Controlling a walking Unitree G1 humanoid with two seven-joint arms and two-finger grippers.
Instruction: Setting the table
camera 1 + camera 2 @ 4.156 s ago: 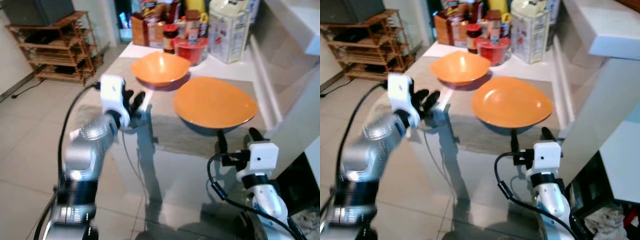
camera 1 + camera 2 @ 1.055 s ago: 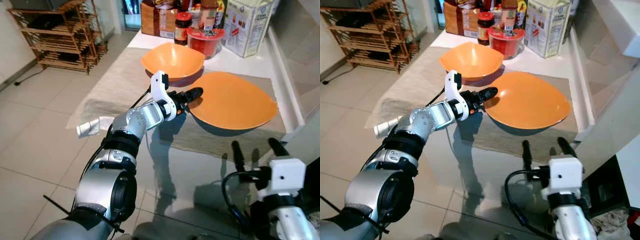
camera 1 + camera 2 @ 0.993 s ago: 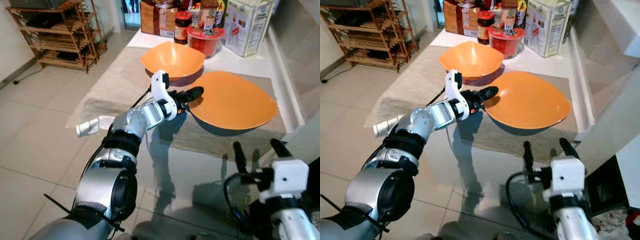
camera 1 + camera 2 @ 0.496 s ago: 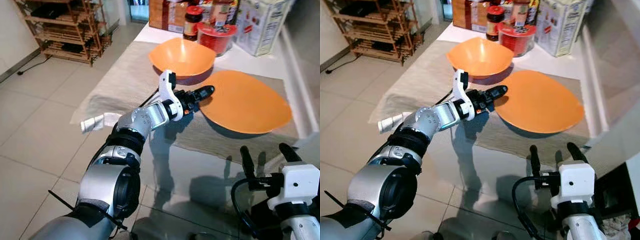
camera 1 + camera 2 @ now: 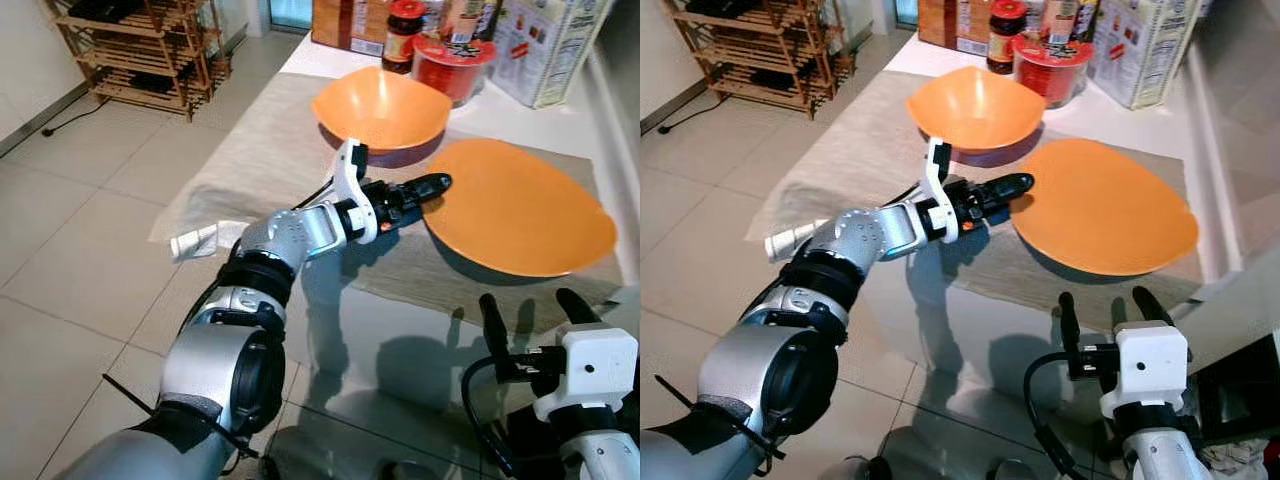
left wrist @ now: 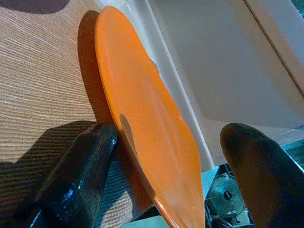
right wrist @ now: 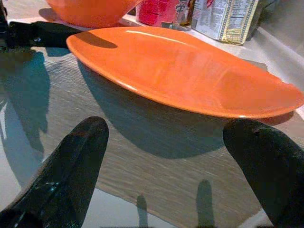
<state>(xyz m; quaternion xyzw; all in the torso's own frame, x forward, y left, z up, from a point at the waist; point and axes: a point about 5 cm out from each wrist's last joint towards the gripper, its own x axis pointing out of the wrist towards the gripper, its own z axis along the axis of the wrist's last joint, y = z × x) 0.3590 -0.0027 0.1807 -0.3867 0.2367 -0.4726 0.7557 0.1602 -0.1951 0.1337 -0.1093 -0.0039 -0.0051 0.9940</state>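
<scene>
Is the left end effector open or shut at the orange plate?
Open. In the left wrist view its two black fingers stand apart on either side of the orange plate's rim, not yet closed on it.

Two orange dishes are sitting on the table: one plate [image 5: 520, 205] and one bowl [image 5: 380, 108]. One jar [image 5: 405, 22], one red tub [image 5: 455, 65] and two cartons are standing behind them.

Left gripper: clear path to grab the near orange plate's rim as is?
Probably yes. The left gripper is already at the orange plate edge, fingers open and straddling the rim in the left wrist view; nothing sits between them.
</scene>
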